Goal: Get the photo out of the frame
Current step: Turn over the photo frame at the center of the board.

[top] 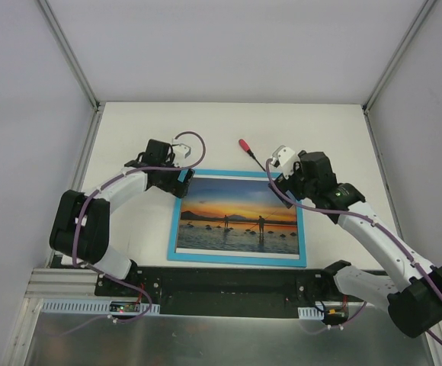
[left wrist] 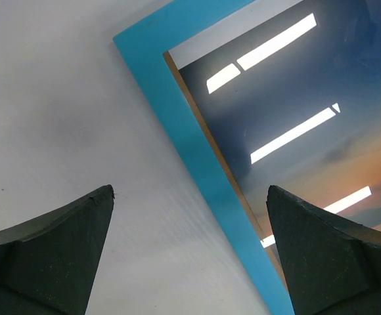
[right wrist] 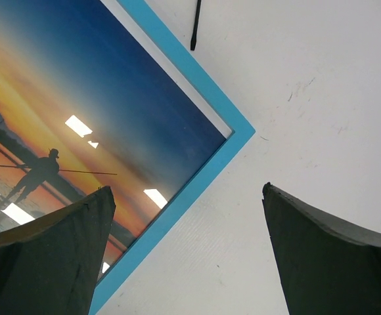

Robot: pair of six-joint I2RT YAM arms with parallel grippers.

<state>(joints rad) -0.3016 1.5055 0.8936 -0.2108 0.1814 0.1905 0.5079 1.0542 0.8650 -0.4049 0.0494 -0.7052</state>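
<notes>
Both pairs of your fingers are spread wide, gripping nothing: left fingers (left wrist: 59,252) hover over the frame (top: 236,259) at its top-left corner, right fingers (right wrist: 328,252) over its top-right. The photo (top: 236,217) sits inside it, face up on the bench (top: 335,137).

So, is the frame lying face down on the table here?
No, in the top view the frame lies with its turquoise front border up and the sunset photo showing inside it.
</notes>
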